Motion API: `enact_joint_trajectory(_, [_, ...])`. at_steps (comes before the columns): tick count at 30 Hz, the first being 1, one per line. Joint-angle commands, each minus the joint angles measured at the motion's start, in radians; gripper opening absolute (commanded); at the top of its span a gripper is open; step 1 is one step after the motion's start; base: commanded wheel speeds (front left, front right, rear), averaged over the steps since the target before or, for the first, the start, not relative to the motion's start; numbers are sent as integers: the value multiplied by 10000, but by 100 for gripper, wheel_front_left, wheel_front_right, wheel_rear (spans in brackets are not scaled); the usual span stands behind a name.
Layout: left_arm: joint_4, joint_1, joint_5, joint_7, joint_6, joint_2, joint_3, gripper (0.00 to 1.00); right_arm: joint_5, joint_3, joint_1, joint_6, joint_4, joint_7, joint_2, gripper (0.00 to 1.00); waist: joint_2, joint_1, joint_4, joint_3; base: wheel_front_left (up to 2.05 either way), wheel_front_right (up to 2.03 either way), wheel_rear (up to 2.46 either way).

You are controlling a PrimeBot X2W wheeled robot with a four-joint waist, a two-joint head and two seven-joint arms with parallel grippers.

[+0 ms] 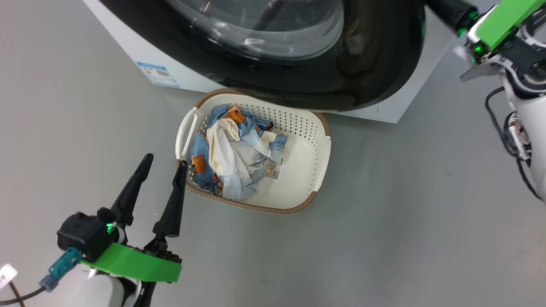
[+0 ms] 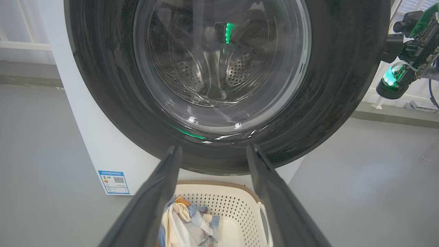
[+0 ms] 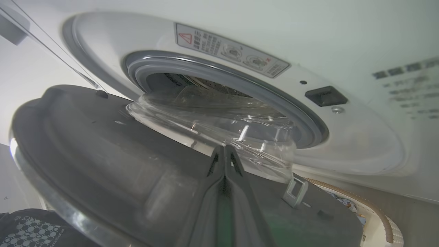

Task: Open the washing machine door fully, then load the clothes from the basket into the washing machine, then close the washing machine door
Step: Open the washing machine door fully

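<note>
The white washing machine (image 1: 170, 68) stands at the top, and its glossy black door (image 1: 375, 55) with the glass bowl is swung partly away from the front. My right gripper (image 3: 224, 149) is shut, its fingers lying flat against the door's grey inner face (image 3: 103, 154) beside the bowl, holding nothing. The cream basket (image 1: 307, 157) sits on the floor under the door, with the light-blue and cream clothes (image 1: 234, 149) heaped in its left half. My left gripper (image 1: 165, 162) hangs open and empty just left of the basket. It points at the door (image 2: 343, 85), above the clothes (image 2: 185, 223).
A blue energy sticker (image 1: 158, 74) marks the machine's lower left corner. The door's latch hook (image 3: 295, 192) faces the lock slot (image 3: 325, 96) beside the grey gasket (image 3: 274, 99). Grey floor (image 1: 405, 204) spreads right of the basket. My right wrist (image 1: 499, 25) sits at the door's right edge.
</note>
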Motion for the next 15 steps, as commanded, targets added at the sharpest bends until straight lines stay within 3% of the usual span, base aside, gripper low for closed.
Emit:
enact_joint_trajectory(1, [-190,-12,77,-122,-29,263,424,100,50,221,365,17,-407,198,454,0,0,0,-137,-150,0,0,0])
enact_joint_trajectory(15, [-159,278,188,-122,-29,324,418,100,229,614,1260,17,-1254,913,596,0,0,0,-452,-701,0,0,0])
